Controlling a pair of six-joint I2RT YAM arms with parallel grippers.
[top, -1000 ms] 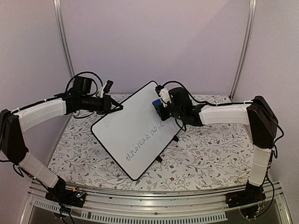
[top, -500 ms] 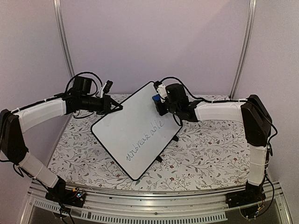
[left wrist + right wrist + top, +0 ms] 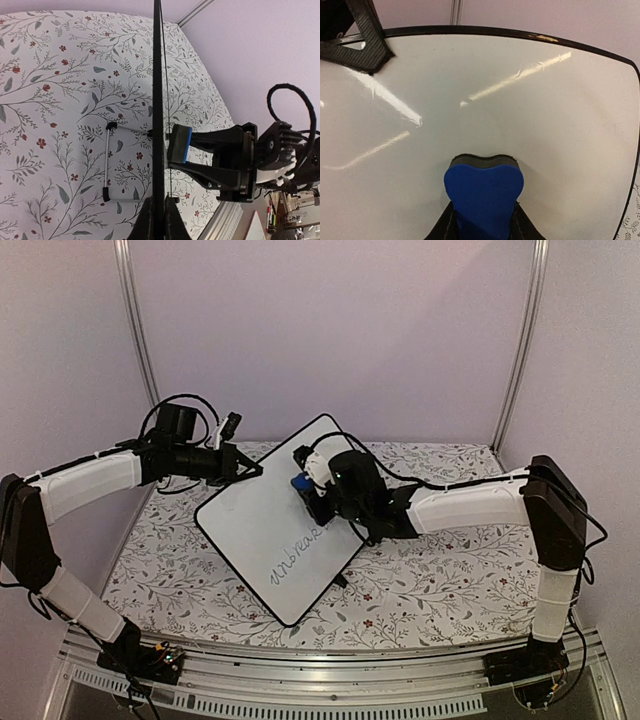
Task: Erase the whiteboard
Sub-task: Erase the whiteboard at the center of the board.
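Fingers (image 3: 146,223) pinching whiteboard (image 3: 250,525) rim, tilted, dark handwriting (image 3: 290,562)

The left arm (image 3: 92,480) reaches right, jaws clamped; the right arm (image 3: 465,502) stretches left, jaws part open.

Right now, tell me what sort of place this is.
Probably a robot test booth: plain walls framed by aluminium posts, left arm and right arm bolted to a metal rail, floral tablecloth as worktop.
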